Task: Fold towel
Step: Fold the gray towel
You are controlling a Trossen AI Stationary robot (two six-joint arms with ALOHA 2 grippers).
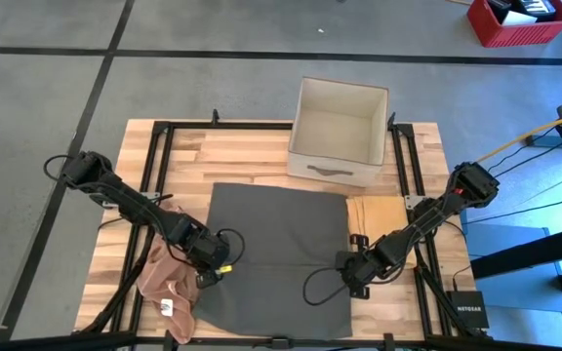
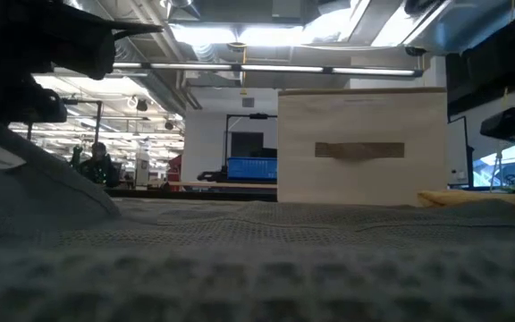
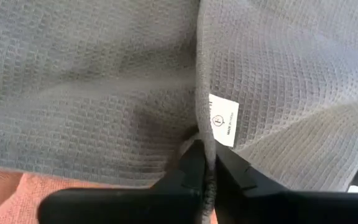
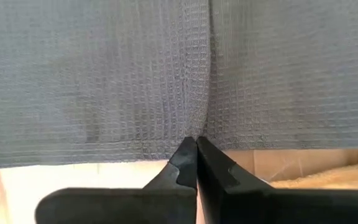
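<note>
Holding at the left and right edges of the grey waffle-weave towel [image 1: 276,255], which lies flat mid-table in front of the cardboard box [image 1: 338,133].

Left gripper [image 3: 207,163]: fingers together on a pinched ridge of the towel's edge, about midway along its left side.
Right gripper [image 4: 196,149]: fingers together on the towel's hem, about midway along the right side.

Risks, as I judge them:
- Both pinches look thin; a quick lift could let the hem slip out.
- Uneven lifting would skew the fold.
- The pink cloth [image 1: 169,283] touches the left corner and could drag along.
- The yellow cloth [image 1: 379,216] lies just beside the right edge; same hazard.

Writing: small white tag [image 3: 224,120] sewn on the towel, print too small to read. Black box marked NETGEAR [image 1: 472,308] at the table's right front.
</note>
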